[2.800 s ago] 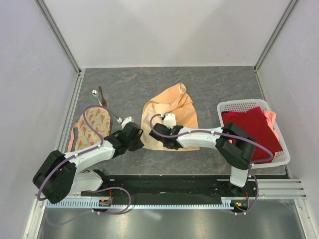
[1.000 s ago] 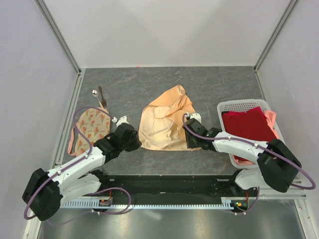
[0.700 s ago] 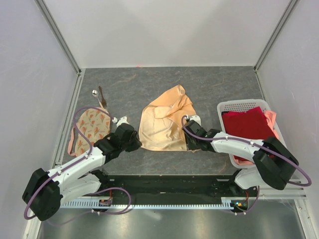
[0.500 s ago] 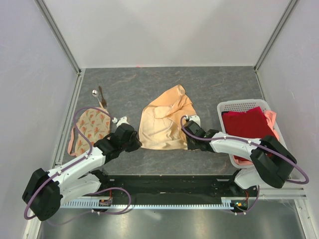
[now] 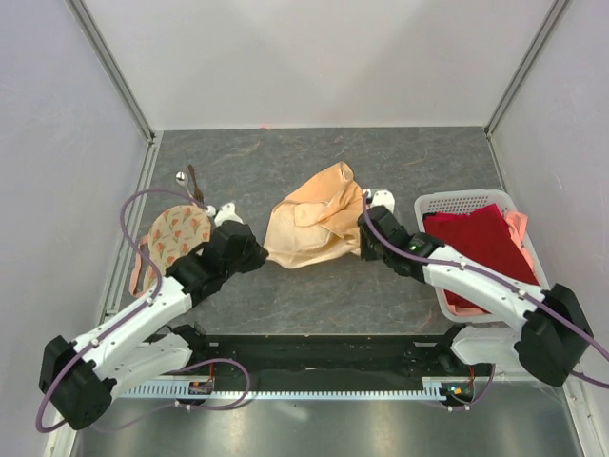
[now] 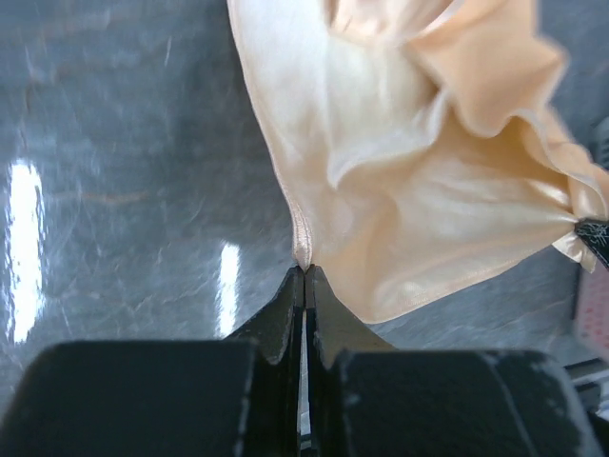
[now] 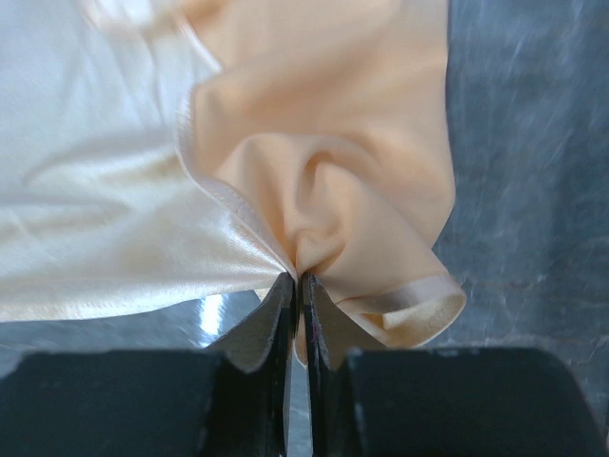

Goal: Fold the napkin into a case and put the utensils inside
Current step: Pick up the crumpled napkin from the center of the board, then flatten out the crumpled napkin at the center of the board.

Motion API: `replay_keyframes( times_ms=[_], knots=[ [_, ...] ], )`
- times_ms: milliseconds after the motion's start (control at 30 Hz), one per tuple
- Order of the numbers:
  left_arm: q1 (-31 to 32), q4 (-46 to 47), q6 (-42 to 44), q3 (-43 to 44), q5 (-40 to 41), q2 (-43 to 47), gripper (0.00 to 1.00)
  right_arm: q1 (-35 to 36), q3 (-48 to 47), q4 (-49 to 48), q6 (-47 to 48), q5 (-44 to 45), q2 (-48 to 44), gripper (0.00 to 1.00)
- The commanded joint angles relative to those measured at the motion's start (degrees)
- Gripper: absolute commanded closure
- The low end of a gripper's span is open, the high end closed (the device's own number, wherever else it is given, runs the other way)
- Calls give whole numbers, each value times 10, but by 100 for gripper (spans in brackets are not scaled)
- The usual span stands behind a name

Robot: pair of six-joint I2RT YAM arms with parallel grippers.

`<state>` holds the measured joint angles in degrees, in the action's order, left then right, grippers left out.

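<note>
We pinch the crumpled napkin [image 5: 309, 228] with left gripper [image 6: 304, 273] and right gripper [image 7: 297, 278]; no case is formed, and 2 utensils [image 5: 193, 179] lie apart.

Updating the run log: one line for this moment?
left end effector: shut on peach-orange cloth napkin | right end effector: shut on napkin

Nothing legible in any view: no lettering, label, brand mark, number or sign to read.
</note>
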<state>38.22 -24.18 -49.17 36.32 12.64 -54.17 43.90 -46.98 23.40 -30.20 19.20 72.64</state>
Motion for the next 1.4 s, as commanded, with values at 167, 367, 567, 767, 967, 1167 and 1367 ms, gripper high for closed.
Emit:
replay_keyframes(
  times_ms=[167, 367, 567, 767, 967, 1167, 1367],
  knots=[
    [-5, -13, 55, 102, 41, 41, 98, -50, -58, -5, 35, -75, -33, 100],
    [-6, -27, 55, 107, 44, 53, 98, -77, -55, -11, 22, -108, -48, 100],
    [-7, -53, 91, 191, 79, 91, 98, -95, -120, 16, 36, -102, -152, 100],
    [-6, -58, 148, 319, 85, 151, 98, -97, -212, 29, 66, -89, -273, 100],
    [-6, -33, 200, 414, -29, 229, 98, -95, -261, 22, 105, -129, -405, 100],
    [-7, 10, 216, 459, -156, 271, 98, -96, -294, 38, 87, -160, -484, 100],
    [-7, 33, 203, 463, -213, 254, 98, -96, -316, 41, 79, -208, -481, 100]
  ],
)
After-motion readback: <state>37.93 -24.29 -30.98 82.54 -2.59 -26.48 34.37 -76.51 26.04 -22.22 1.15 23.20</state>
